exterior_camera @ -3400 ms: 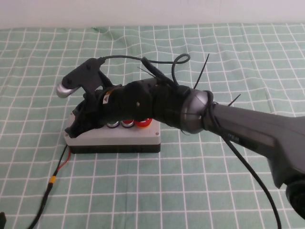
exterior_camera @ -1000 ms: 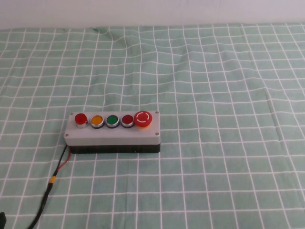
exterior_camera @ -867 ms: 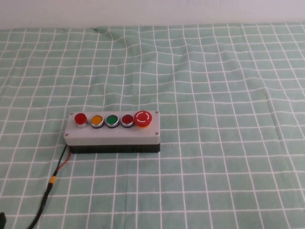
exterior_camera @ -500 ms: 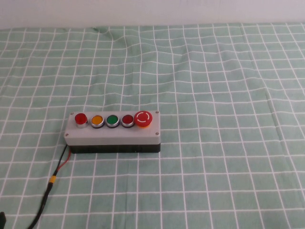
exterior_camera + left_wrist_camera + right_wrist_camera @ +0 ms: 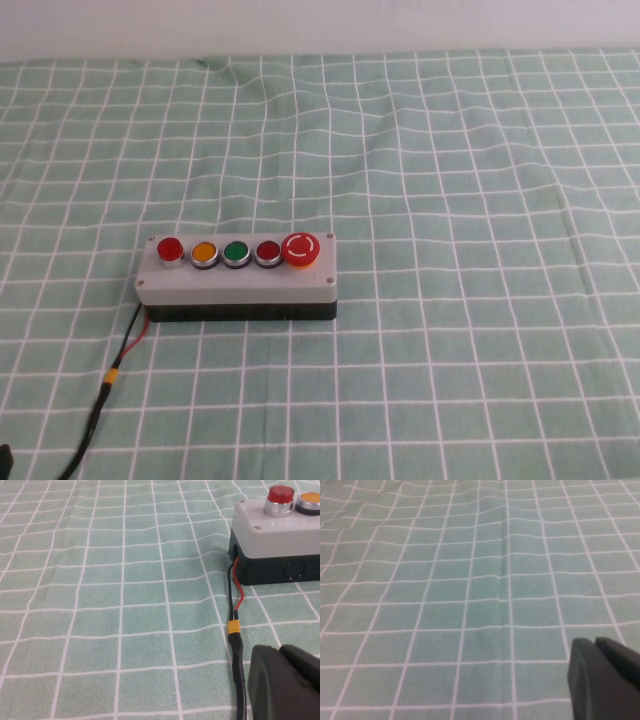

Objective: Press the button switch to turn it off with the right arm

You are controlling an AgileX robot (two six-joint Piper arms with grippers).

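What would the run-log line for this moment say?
right gripper: over bare cloth | left gripper: beside cable | small bright-red silver-rimmed button switch: untouched, grey box's left end

A green cloth with white checks [image 5: 450,200] covers the worktop. On the grey box [image 5: 237,282], orange [image 5: 203,253], green [image 5: 235,252], maroon [image 5: 267,251] and mushroom [image 5: 300,248] buttons line up. A black cable [image 5: 95,420] trails away.

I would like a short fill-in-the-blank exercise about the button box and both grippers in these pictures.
1. The small bright-red round button switch neighbours the ____ button.
2. The grey button box carries ____ buttons.
3. The left gripper hangs near the box's ____ cable.
4. The right gripper has only checked ____ below it.

Missing words: orange; five; black; cloth
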